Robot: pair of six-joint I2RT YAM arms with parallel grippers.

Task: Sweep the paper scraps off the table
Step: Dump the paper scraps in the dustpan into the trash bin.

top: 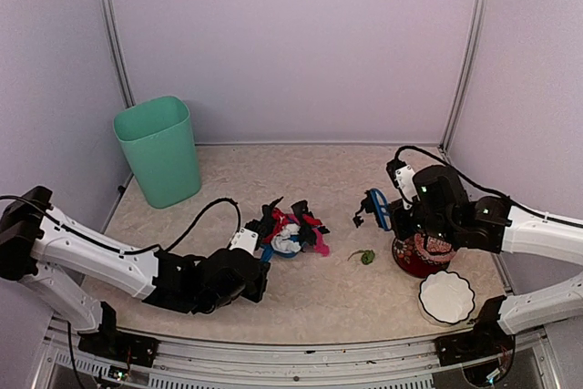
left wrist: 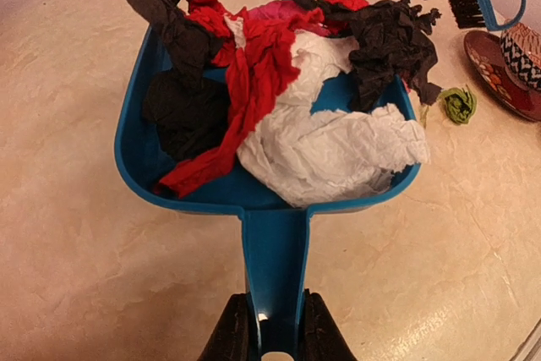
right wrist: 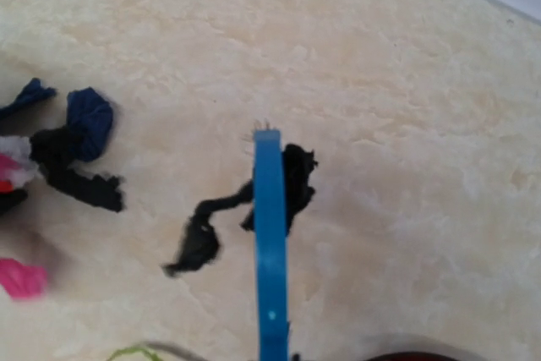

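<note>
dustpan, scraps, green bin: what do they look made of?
The dustpan looks like moulded plastic: blue, smooth, with a slight sheen on the handle. The scraps look like paper: matte, creased, with torn edges. The bin is probably plastic: mint green with even walls, though it is too far away to be sure.

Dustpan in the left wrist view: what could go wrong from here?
1. The dustpan is heaped; paper scraps overhang its rim and may spill when the left gripper lifts it.
2. The green scrap beside the red bowl could be missed, or the brush may knock the bowl.
</note>
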